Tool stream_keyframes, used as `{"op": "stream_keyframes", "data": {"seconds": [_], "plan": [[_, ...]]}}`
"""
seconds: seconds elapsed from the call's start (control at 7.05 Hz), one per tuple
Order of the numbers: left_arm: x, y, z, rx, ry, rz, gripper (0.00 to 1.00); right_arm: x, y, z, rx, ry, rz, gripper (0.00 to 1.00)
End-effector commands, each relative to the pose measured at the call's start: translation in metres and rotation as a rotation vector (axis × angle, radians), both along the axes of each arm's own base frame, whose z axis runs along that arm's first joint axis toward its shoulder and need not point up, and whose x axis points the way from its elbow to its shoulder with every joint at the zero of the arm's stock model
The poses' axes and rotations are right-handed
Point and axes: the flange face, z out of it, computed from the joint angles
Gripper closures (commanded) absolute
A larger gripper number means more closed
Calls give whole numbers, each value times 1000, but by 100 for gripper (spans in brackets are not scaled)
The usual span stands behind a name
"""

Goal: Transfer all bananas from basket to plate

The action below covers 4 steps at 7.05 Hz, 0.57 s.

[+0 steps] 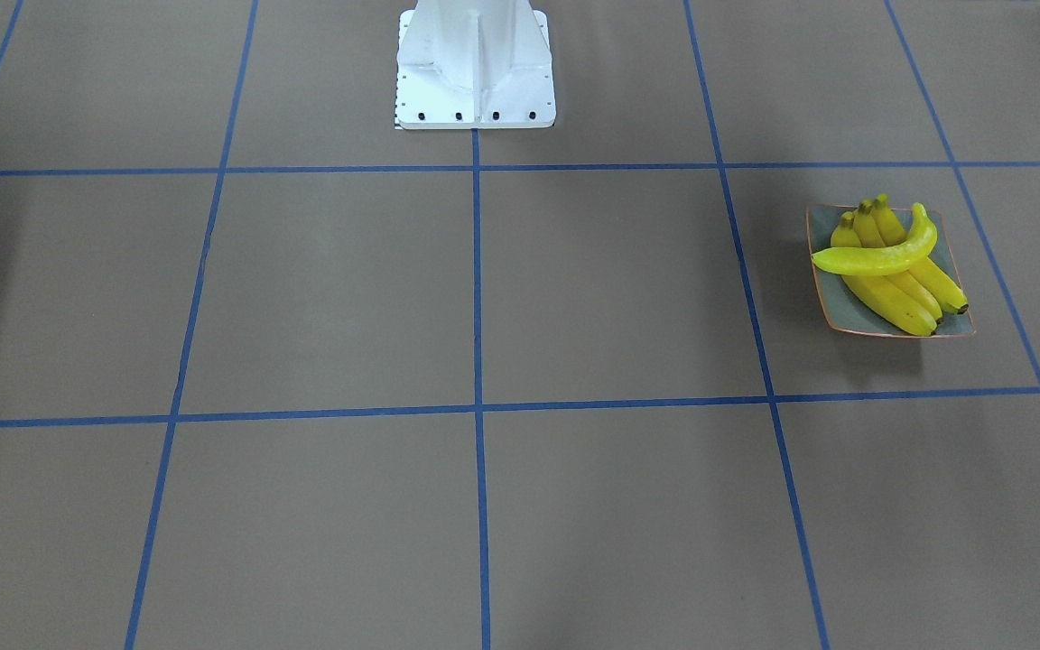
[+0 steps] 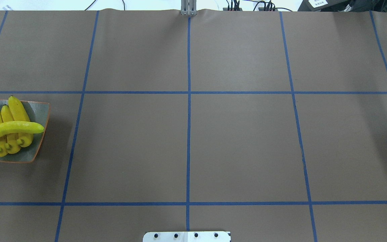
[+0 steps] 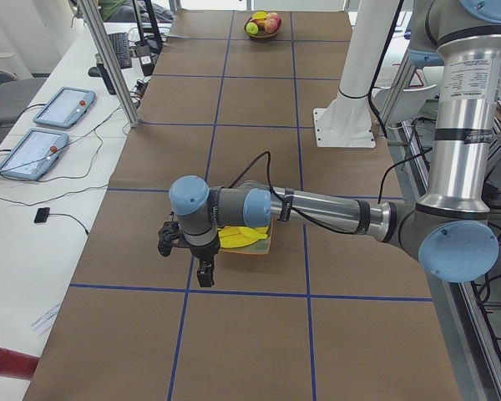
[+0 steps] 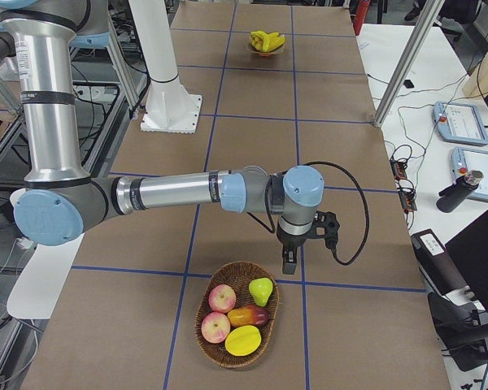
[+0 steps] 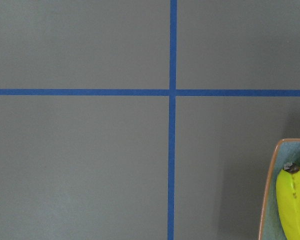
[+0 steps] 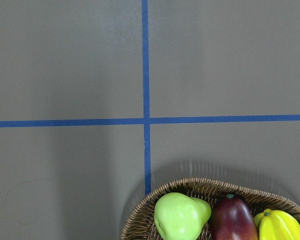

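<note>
At the left of the surface point(image 2: 240, 144), the plate point(image 2: 40, 109) carries all 4 bananas point(image 2: 12, 127): 3 side by side, the paler 1 laid across them. The left gripper point(image 3: 204, 277) hangs beside the plate, and the right gripper point(image 4: 289, 262) hangs near the basket point(image 6: 200, 184). I cannot tell whether either gripper is apart or together.

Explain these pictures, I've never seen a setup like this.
Two robot arms stand at a brown table taped into blue squares. Two pictures look down from above, two from the table's ends, two from cameras on the wrists. Four bananas lie on a plate, three side by side, one across them. A basket at the other end holds other fruit. The left pincer hangs by the plate, the right pincer by the basket; neither carries fruit, open or shut I cannot tell.
</note>
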Motion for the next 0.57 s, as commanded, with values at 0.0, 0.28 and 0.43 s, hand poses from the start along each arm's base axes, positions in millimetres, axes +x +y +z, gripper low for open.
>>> {"op": "stream_keyframes", "data": {"seconds": [0.0,0.28,0.43], "plan": [[0,1,11,29,1,-4,0,0,3,3,-13,-5,1,0],[0,0,8,37,2,-3,0,-1,7,14,-28,-6,0,0],[0,0,7,38,2,-3,0,-1,8,15,-31,-6,0,0]]}}
